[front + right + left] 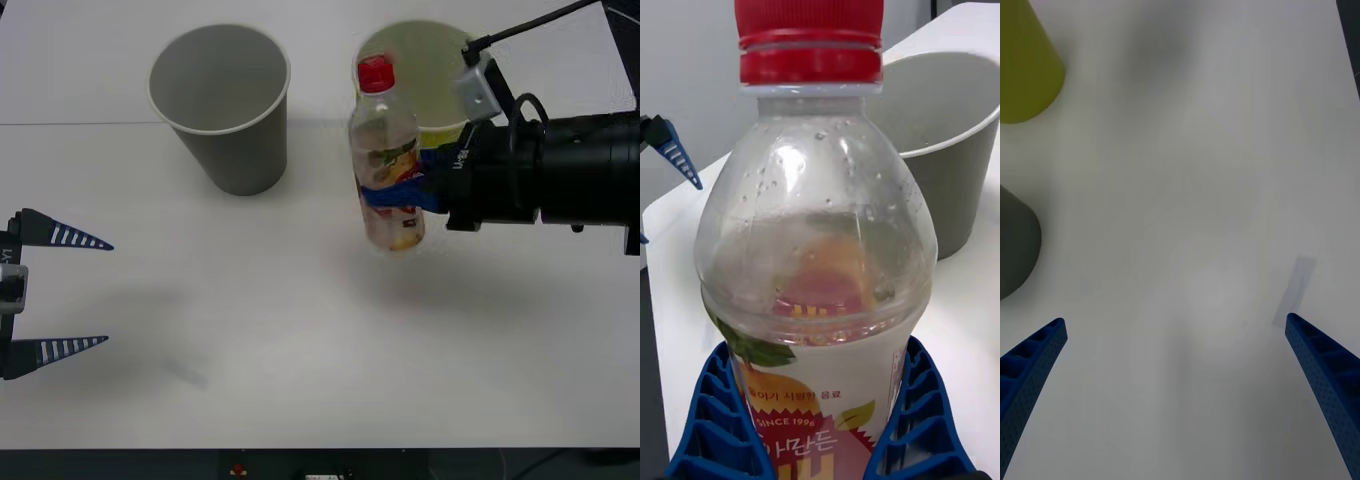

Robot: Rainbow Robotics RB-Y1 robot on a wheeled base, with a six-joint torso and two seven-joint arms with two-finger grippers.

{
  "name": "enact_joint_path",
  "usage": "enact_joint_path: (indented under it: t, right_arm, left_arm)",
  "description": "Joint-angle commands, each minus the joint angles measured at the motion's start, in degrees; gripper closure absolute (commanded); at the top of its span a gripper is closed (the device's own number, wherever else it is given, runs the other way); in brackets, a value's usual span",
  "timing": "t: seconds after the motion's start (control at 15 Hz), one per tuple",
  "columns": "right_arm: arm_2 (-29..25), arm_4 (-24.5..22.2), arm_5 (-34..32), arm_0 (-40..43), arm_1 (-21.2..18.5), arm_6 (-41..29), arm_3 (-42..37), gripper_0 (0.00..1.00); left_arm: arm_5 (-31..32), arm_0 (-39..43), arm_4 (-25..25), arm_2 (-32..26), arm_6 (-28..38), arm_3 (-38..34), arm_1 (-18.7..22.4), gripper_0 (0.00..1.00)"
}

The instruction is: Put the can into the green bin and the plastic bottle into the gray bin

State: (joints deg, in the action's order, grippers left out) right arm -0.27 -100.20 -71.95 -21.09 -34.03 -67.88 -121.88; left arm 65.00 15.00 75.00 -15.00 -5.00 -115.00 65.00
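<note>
The plastic bottle (388, 170) (820, 262) is clear, with a red cap and an orange-red label. My right gripper (397, 195) (816, 352) is shut on its lower body and holds it upright above the table. The bottle hangs in front of the green bin (440, 135) (1022, 67) and to the right of the gray bin (240, 150) (955, 165) (1015, 247). Both bins stand upright with their mouths open. My left gripper (108, 292) (1174, 322) rests open at the table's left edge with nothing between its fingers. The can is out of view.
The white table (300, 350) runs wide and bare between the two arms and toward the front edge. The right arm's black wrist and cable (560, 180) reach in from the right, beside the green bin.
</note>
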Motion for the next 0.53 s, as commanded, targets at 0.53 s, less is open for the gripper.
enact_joint_path:
  t: [0.53]
  right_arm:
    - [6.4, -8.3, -6.1, -25.6, 3.0, -8.9, 14.7, 1.00]
  left_arm:
    - [0.0, 0.0, 0.0, 0.0, 0.0, 0.0, 0.0, 0.00]
